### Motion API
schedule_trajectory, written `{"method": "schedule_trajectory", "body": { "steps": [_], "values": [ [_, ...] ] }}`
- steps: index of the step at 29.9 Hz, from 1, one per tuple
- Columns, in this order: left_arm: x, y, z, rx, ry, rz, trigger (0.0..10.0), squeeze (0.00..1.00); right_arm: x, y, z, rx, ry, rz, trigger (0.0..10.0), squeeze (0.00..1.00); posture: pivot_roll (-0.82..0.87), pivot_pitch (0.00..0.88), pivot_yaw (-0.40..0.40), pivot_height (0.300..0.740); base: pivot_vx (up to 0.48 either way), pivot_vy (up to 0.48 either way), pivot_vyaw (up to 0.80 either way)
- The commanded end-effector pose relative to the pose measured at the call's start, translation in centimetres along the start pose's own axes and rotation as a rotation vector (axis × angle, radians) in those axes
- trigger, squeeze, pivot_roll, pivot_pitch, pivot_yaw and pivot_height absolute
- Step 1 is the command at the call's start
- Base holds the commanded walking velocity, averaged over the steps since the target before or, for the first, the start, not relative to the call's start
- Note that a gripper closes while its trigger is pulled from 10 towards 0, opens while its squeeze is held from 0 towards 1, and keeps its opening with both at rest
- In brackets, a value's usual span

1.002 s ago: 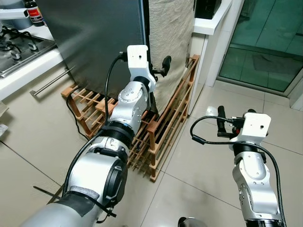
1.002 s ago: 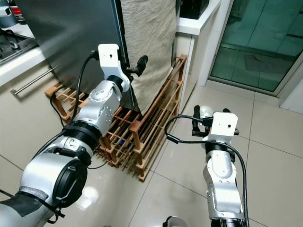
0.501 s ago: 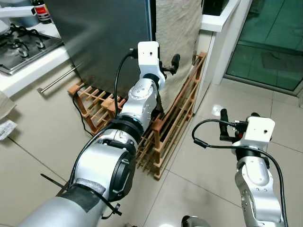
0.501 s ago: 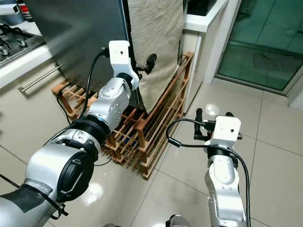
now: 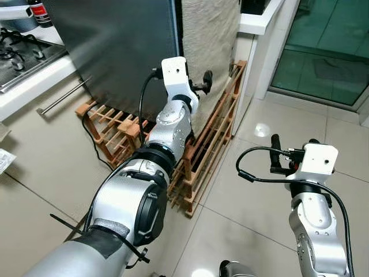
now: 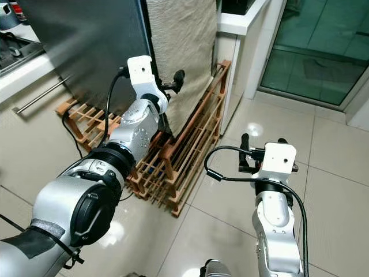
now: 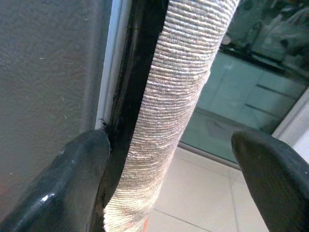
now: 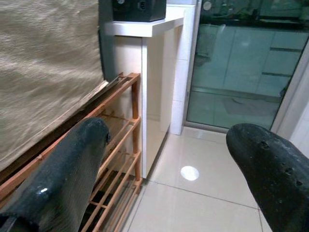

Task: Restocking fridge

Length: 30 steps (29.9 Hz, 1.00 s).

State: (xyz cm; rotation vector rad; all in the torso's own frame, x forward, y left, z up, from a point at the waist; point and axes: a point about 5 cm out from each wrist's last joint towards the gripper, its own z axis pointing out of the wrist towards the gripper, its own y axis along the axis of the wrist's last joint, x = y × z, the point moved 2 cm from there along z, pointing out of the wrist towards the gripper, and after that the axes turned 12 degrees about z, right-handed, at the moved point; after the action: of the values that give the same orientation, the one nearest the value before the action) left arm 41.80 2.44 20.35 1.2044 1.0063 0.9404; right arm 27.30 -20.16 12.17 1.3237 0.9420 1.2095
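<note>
Two silver arms reach fwd from the robot's head camera. The left gripper (image 5: 203,82) is raised and extended to the right-hand edge of the tall dark-grey fridge door (image 5: 115,46), its two black fingers spread wide. In the left wrist view one finger (image 7: 72,179) touches the door's black edge strip (image 7: 133,92) while the other finger (image 7: 275,174) hangs apart, w/ the beige woven cloth covering (image 7: 174,96) rising between them. The gripper pinches nothing.

The right gripper (image 5: 291,154) is held low, well apart from the fridge, over the pale glossy floor tiles (image 5: 259,196); its forearm stands near upright w/ a black cable (image 5: 259,167) looping off the wrist. Right wrist view: its fingers (image 8: 63,169) are spread, empty, pointing toward the white counter end (image 8: 154,29) and the green-tinted glass sliding door (image 8: 241,72).

Room: the fridge stands at upper left, door closed, w/ the cloth hanging just beside its right edge. A brown wooden slatted rack (image 5: 202,150) stands upright on the floor at the fridge's foot, its slatted tiers one above another. A white counter w/ a steel gas hob (image 5: 23,57) is at far left; a steel bar handle (image 5: 63,98) runs below it. A dark-capped bottle (image 5: 40,14) stands on the counter top near the fridge.
</note>
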Motion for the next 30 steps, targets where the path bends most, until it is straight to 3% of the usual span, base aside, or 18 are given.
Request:
{"method": "schedule_trajectory", "body": {
  "steps": [1, 6, 10, 11, 17, 20, 25, 30],
  "values": [
    [-1.8, 1.3, 0.3, -0.05, -0.085, 0.008, 10.0, 0.0, 0.1, 0.2, 0.0, -0.001, 0.002, -0.014, 10.0, 0.25, -0.22, 0.092, 0.097, 0.74, 0.0, 0.0, 0.0],
    [-5.2, 3.2, -0.1, -0.185, -0.309, 0.012, 10.0, 0.0, 0.2, 0.3, 0.0, -0.001, 0.002, -0.013, 10.0, 0.25, -0.22, 0.09, 0.095, 0.74, 0.0, 0.0, 0.0],
    [-6.7, 3.9, -0.6, -0.236, -0.42, -0.021, 10.0, 0.0, 0.2, 0.3, 0.1, -0.001, 0.003, -0.012, 10.0, 0.25, -0.22, 0.089, 0.093, 0.74, 0.0, 0.0, 0.0],
    [-8.0, 4.2, -1.2, -0.276, -0.51, -0.035, 10.0, 0.0, 0.2, 0.3, 0.1, -0.001, 0.003, -0.013, 10.0, 0.25, -0.21, 0.087, 0.092, 0.74, 0.0, 0.0, 0.0],
    [-10.2, 4.0, -2.7, -0.317, -0.645, -0.038, 10.0, 0.0, 0.4, 0.3, 0.3, -0.002, 0.005, -0.009, 10.0, 0.25, -0.21, 0.082, 0.092, 0.74, 0.0, 0.0, 0.0],
    [-9.8, 3.4, -3.1, -0.304, -0.643, -0.037, 10.0, 0.0, 0.4, 0.4, 0.5, -0.005, 0.006, -0.006, 10.0, 0.25, -0.2, 0.075, 0.096, 0.74, 0.0, 0.0, 0.0],
    [-7.6, 2.2, -3.8, -0.276, -0.591, -0.05, 10.0, 0.0, 0.3, 0.4, 0.7, -0.009, 0.0, -0.004, 10.0, 0.25, -0.19, 0.062, 0.094, 0.74, 0.0, 0.0, 0.0],
    [-1.9, 0.6, -5.6, -0.234, -0.4, 0.034, 10.0, 0.0, 0.3, 0.8, 1.1, -0.035, 0.0, 0.009, 10.0, 0.25, -0.17, 0.042, 0.094, 0.74, 0.0, 0.0, 0.0]
  ]
}}
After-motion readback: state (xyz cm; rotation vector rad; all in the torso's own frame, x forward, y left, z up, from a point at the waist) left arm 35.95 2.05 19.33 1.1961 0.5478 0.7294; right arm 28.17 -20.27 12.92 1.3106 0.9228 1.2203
